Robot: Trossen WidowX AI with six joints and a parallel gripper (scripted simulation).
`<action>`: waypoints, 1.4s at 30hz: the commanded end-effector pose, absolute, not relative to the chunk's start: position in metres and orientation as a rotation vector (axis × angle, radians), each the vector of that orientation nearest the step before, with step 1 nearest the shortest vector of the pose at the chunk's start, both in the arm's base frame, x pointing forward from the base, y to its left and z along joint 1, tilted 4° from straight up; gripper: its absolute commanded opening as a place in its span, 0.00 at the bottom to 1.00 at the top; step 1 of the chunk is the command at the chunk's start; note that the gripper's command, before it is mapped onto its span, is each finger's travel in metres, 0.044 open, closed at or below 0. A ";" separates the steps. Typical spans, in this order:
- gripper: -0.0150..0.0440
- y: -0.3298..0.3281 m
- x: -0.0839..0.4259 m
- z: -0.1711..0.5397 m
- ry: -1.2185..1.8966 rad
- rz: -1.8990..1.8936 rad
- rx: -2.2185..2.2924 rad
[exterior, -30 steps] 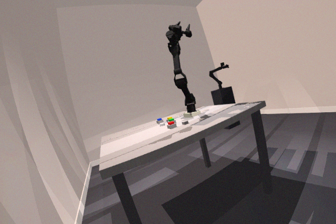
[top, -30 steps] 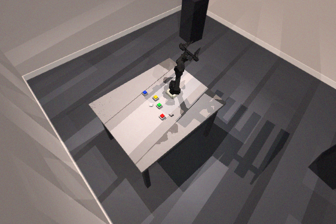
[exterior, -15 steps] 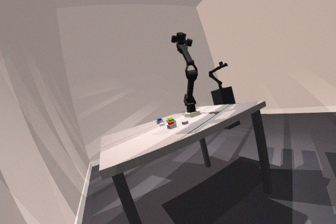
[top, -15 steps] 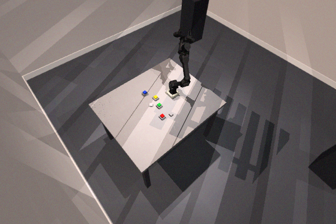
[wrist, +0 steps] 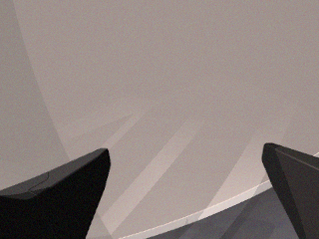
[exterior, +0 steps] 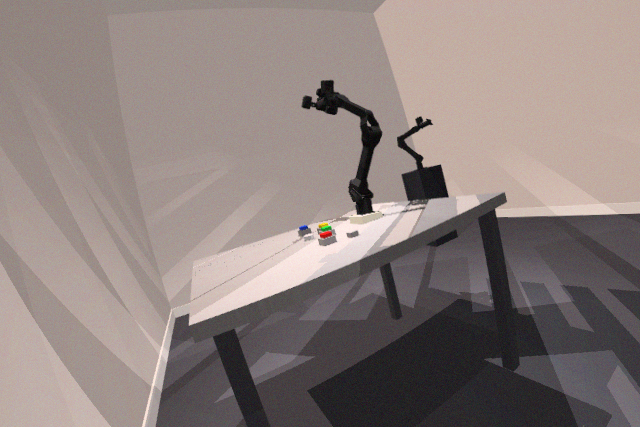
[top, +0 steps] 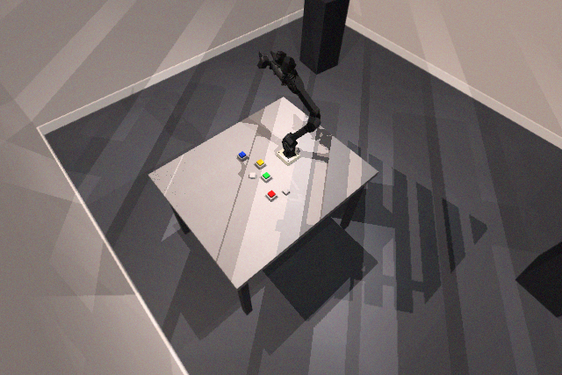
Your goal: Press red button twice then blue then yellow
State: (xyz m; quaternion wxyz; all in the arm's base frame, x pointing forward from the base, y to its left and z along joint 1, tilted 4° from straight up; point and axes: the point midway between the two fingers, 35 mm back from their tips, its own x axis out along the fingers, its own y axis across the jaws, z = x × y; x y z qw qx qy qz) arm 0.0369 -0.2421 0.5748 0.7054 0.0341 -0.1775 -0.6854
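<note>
Claw [exterior: 308,102] stands wide open and empty, held high above the table [top: 204,207] and aimed toward the wall, well apart from every button. Left to right in the top view: blue button [top: 241,155], yellow button [top: 260,162], green button [top: 266,176], red button [top: 271,194], all standing unpressed. I find no sign that any press has been made; I judge all four presses outstanding, beginning with red.

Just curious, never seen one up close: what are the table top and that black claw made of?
Table top: a smooth pale board with a slight sheen, perhaps laminate or painted wood; light streaks show on it. Claw: matte black, probably plastic or coated metal; no glare.
</note>
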 end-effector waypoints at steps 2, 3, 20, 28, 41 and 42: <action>0.93 -0.268 0.114 0.527 -0.188 -1.316 0.206; 0.93 -0.269 0.127 0.518 -0.153 -1.281 0.224; 0.93 -0.183 0.325 0.365 0.460 -0.698 0.381; 0.93 -0.091 0.371 0.293 0.755 -0.447 0.364; 0.93 0.077 0.358 0.186 1.243 -0.095 0.203; 0.93 0.090 0.352 0.179 1.281 -0.072 0.183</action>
